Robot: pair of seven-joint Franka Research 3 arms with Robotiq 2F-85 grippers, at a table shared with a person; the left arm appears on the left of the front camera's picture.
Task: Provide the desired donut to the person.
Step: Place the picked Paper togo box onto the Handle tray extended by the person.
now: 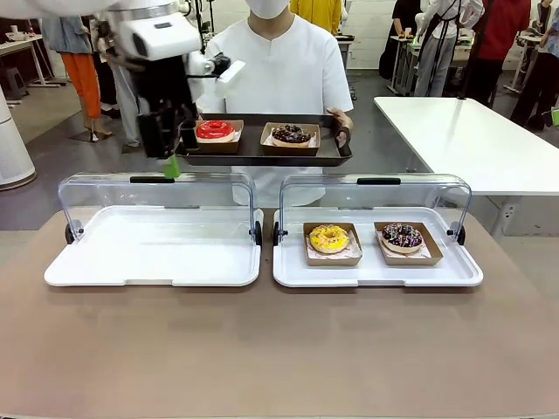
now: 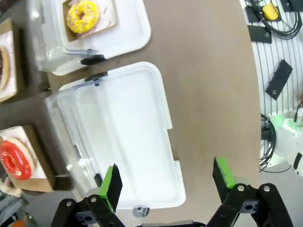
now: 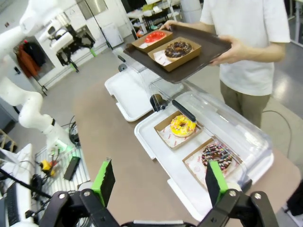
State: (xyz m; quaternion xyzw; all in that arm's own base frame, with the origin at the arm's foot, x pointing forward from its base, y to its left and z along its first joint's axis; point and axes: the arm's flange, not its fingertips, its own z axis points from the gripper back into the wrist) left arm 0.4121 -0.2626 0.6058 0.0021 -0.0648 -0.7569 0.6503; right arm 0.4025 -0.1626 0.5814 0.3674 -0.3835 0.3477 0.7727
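Observation:
The person [image 1: 278, 65] in a white shirt stands at the far side and holds a dark tray [image 1: 253, 155] with a red-glazed donut [image 1: 215, 130] and a chocolate donut [image 1: 291, 134], each in a brown paper box. My left gripper [image 1: 175, 157] hangs open just left of that tray, above the table's far edge, with nothing between its fingers. Its own view has the left gripper [image 2: 168, 182] over the empty white case, the red donut [image 2: 14, 158] at the left edge. My right gripper [image 3: 159, 184] is open and empty, high over the near table. Nothing marks which is the desired donut.
Two white display cases with raised clear lids stand on the brown table. The left case [image 1: 153, 253] is empty. The right case [image 1: 376, 271] holds a yellow donut [image 1: 329, 238] and a dark sprinkled donut [image 1: 402, 236]. A white table [image 1: 472, 140] stands at the back right.

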